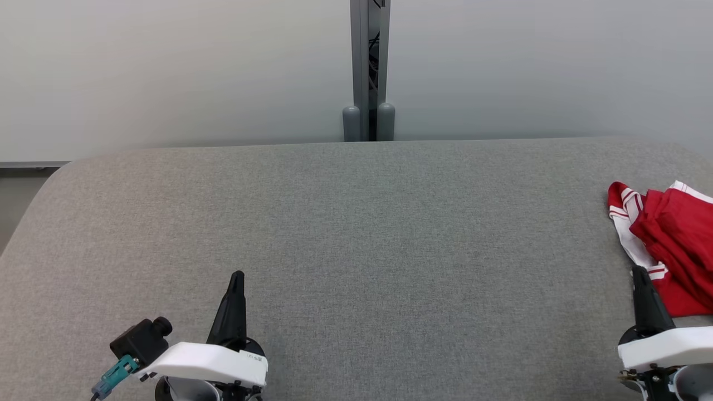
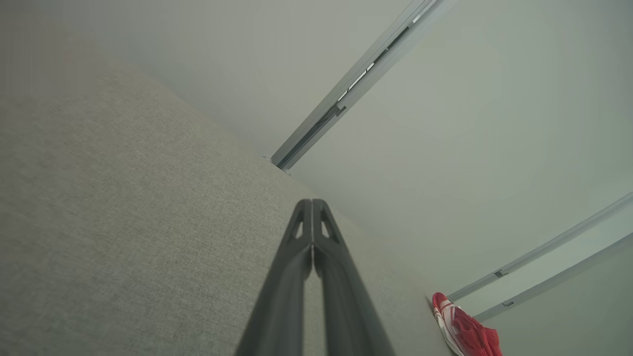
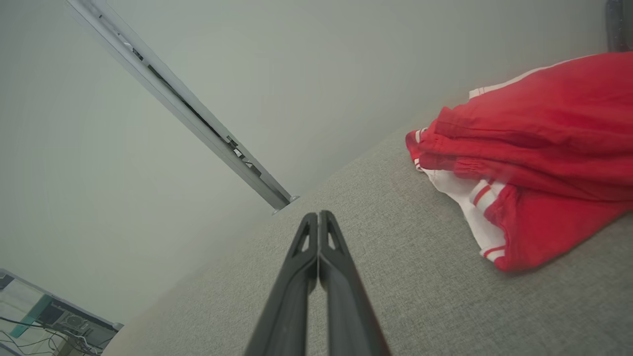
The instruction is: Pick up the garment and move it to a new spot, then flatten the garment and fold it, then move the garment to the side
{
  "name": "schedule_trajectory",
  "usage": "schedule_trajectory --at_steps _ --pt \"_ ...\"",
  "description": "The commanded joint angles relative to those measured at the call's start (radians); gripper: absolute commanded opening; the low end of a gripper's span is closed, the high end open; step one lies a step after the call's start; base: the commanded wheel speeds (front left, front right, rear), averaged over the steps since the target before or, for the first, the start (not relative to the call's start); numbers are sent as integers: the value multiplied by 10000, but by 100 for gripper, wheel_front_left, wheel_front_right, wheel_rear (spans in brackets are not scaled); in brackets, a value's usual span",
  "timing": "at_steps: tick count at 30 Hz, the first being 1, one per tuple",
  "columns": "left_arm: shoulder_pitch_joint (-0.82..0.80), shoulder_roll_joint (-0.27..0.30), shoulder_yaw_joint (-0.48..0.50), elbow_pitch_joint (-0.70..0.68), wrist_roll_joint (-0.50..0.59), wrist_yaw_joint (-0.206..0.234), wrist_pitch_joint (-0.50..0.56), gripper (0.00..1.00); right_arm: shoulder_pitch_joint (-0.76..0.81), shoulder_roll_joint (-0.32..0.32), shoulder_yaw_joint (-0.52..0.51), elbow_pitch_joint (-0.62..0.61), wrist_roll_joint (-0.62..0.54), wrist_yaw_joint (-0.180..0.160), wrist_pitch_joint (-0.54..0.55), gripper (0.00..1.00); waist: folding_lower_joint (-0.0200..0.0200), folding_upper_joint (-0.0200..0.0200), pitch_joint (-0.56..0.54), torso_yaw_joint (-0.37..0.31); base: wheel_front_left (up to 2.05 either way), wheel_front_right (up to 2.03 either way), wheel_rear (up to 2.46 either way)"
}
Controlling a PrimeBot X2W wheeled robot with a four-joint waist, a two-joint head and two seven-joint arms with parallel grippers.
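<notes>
A red garment with white striped trim lies crumpled at the far right edge of the grey fabric table. It shows small in the left wrist view and large in the right wrist view. My left gripper is shut with nothing in it at the lower left, far from the garment; its fingers press together. My right gripper is shut and empty at the lower right, its tip just beside the garment's near white edge. In the right wrist view the shut gripper sits left of the cloth.
A pale wall runs behind the table, with a grey vertical post at its middle. The table's left corner is rounded, with floor beyond it. A wide stretch of bare grey fabric lies between the two grippers.
</notes>
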Motion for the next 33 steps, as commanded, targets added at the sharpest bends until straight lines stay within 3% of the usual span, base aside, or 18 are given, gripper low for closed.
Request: schedule_trajectory --at_steps 1,33 --pt "-397 19 -25 -45 -302 -80 21 0 -139 -96 -177 -149 333 2 133 0 0 0 2 -8 0 0 0" --pt "-1626 31 -502 876 -3902 -645 410 0 -105 -136 -1807 -334 4214 2 1771 0 0 0 62 -224 0 0 0"
